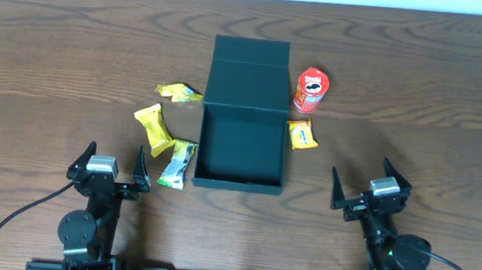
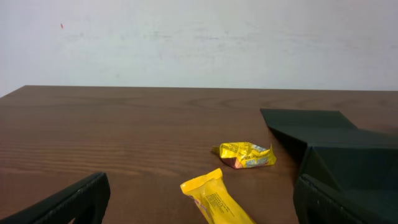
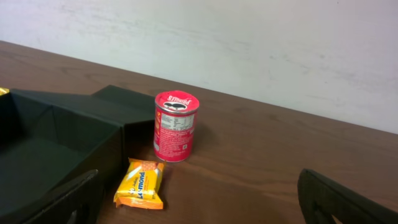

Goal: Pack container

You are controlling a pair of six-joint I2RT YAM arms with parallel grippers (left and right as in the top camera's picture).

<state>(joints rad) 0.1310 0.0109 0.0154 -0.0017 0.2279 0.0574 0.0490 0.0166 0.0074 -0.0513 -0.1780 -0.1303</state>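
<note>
A dark teal-green container [image 1: 240,148] sits open on a wooden table [image 1: 59,54], ahead of both grippers and between them. Its flap lid [image 1: 249,67] is folded back flat, beyond the box on the side away from the jaws. The inside looks empty.

The left gripper [image 1: 116,153] and the right gripper [image 1: 366,171] rest low with jaws spread wide, holding nothing.

The box looks stiff, matte and probably light. Its thin upright walls seem the best place to pinch, and the lid's far edge the place to lift for closing.

Ahead and right of the left jaws lie a green-white packet [image 1: 179,163], a yellow bar [image 1: 155,127] and a crumpled yellow packet [image 1: 179,92]. The green-white packet is right beside the box wall, possibly touching it; the view does not settle this.

Ahead and left of the right jaws stand a red chip can [image 1: 310,90] and an orange packet [image 1: 302,133], both close to the wall.

Room is tight along both side walls, and open table lies outward of each gripper.
</note>
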